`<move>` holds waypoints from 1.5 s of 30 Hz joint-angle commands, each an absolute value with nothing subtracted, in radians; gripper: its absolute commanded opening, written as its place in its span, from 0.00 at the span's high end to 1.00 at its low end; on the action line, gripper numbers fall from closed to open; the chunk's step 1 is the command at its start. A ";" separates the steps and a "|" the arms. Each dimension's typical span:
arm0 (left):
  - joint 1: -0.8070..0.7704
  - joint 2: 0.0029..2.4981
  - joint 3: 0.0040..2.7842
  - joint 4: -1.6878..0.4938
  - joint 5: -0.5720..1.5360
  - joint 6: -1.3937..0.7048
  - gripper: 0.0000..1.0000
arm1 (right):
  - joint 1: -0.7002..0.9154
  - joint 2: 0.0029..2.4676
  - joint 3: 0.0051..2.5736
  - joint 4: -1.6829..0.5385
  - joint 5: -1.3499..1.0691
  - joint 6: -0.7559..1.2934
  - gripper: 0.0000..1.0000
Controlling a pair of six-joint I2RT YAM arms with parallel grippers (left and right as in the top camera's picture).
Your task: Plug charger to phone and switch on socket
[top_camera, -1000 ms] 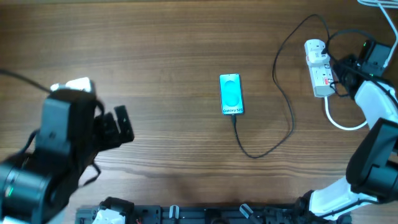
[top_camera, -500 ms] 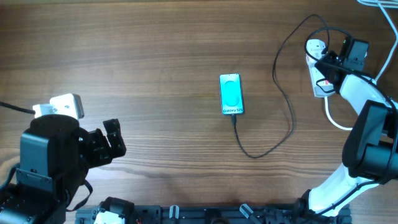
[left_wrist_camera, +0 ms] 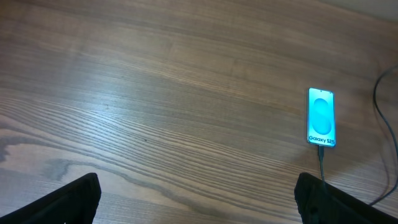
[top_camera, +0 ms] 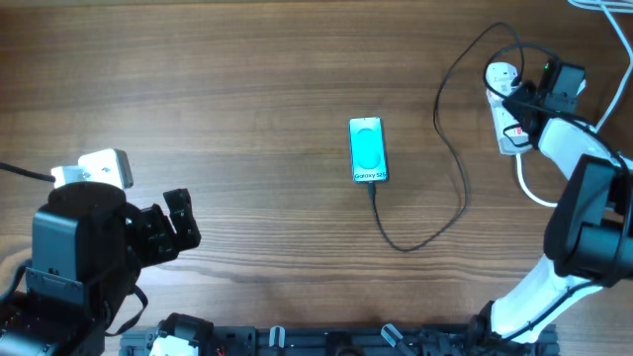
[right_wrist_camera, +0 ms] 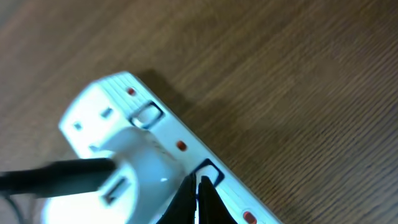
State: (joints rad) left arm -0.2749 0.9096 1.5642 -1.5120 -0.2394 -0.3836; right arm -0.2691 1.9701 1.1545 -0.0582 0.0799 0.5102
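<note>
With fingers pinched together, the right gripper (right_wrist_camera: 198,190) pokes a switch (right_wrist_camera: 209,170) on the socket (right_wrist_camera: 166,132) (far right); narrow tips could slide off or shove it. The phone (top_camera: 367,150) lies mid-table, charger (top_camera: 402,248) attached; the left gripper (left_wrist_camera: 199,205) gapes wide

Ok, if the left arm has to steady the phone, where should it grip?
Probably across the two long edges of the phone, from straight above: it lies flat on the table, and the charger occupies its near short end.
</note>
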 commanded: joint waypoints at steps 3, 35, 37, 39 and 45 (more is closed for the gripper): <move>-0.277 0.910 1.568 -1.512 -0.254 -0.401 0.00 | -0.269 2.020 1.171 -0.058 0.096 0.496 0.95; -0.277 0.910 1.568 -1.578 -0.252 -0.401 0.00 | -0.170 2.074 1.222 -0.220 -0.020 0.471 0.95; -0.277 0.910 1.568 -1.591 -0.252 -0.401 0.00 | -0.152 2.074 1.222 -0.233 -0.016 0.469 0.95; -0.277 0.910 1.568 -1.592 -0.252 -0.401 0.00 | -0.144 2.068 1.223 -0.257 -0.015 0.468 0.95; -0.277 0.910 1.568 -1.591 -0.263 -0.400 0.00 | -0.144 1.864 1.223 -0.426 0.224 0.472 0.95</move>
State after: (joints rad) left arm -0.2745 0.9096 1.5642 -1.5917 -0.2394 -0.3874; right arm -0.1364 1.9614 1.2442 -0.3786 0.1360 0.4801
